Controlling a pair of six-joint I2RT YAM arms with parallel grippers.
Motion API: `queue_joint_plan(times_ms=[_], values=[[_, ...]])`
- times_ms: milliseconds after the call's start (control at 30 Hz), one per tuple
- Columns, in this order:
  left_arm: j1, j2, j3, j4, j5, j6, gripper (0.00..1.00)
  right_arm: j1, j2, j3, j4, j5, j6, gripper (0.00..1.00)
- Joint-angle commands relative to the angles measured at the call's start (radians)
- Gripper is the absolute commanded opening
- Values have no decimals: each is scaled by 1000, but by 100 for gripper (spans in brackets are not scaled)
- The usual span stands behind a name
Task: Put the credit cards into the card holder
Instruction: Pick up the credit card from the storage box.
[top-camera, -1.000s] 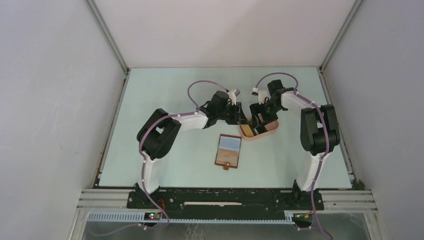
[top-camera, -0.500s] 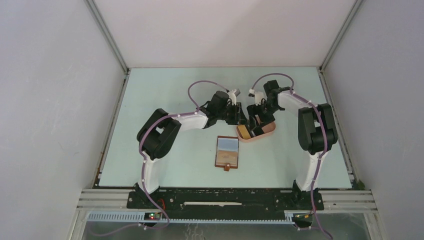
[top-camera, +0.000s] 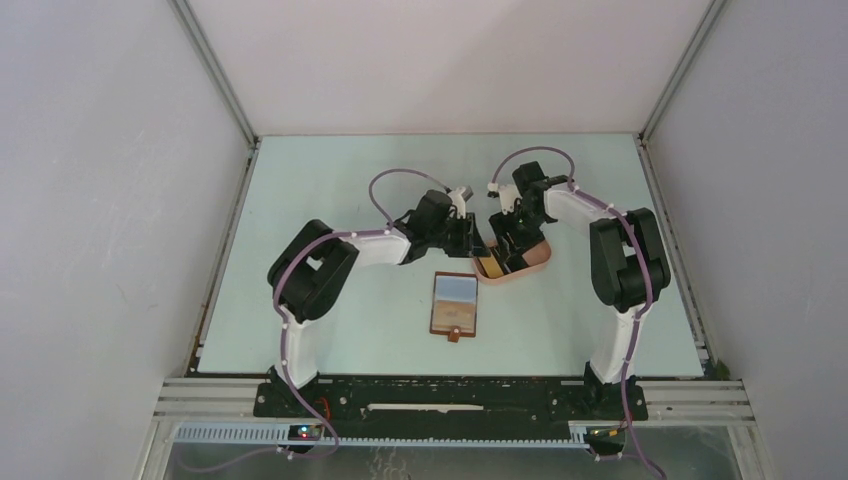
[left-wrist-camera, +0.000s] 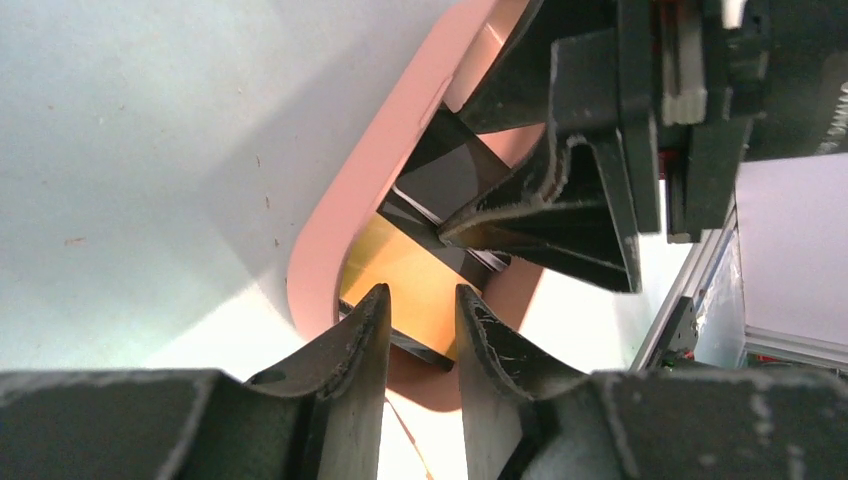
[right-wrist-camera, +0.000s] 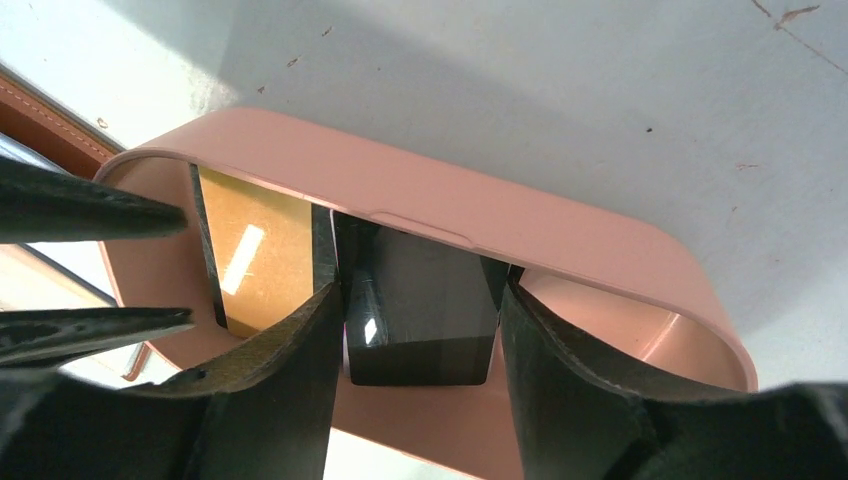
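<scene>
A pink oval tray (right-wrist-camera: 450, 200) holds the credit cards lying flat. A yellow-tan card (right-wrist-camera: 262, 250) lies against its wall beside a dark card (right-wrist-camera: 425, 330). My right gripper (right-wrist-camera: 420, 293) reaches into the tray, open. Its fingers straddle the dark card's width, the left one touching and the right one a sliver away. My left gripper (left-wrist-camera: 420, 302) is partly open at the tray's near end (left-wrist-camera: 340, 220), with the yellow-tan card (left-wrist-camera: 410, 270) showing in its gap, not pinched. The card holder (top-camera: 456, 303) lies open in front of the tray, grey-blue and tan inside.
From above, both grippers crowd the tray (top-camera: 540, 258), the left gripper (top-camera: 478, 243) and right gripper (top-camera: 508, 243) nearly touching. The holder's brown leather edge (right-wrist-camera: 40, 115) lies just beyond the tray. White enclosure walls ring the pale table (top-camera: 330, 180).
The right gripper has narrowed its jaws around the dark card. The left gripper has edged towards the tray's near end.
</scene>
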Motion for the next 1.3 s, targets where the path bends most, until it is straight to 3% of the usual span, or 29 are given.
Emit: queue_joint_plan(times_ms=[0,367,1033,1267], values=[[13,-106,-54,41,-22,10,35,1,19,-32,39,22,-5,59],[13,-138,-98,117,25,-53,35,-115,12,-23,6,-269,-6,40],[-4,-66,-21,188,85,-202,37,-257,79,19,-60,-618,-19,39],[-3,-33,20,188,68,-251,47,-274,93,26,-70,-668,-21,39]])
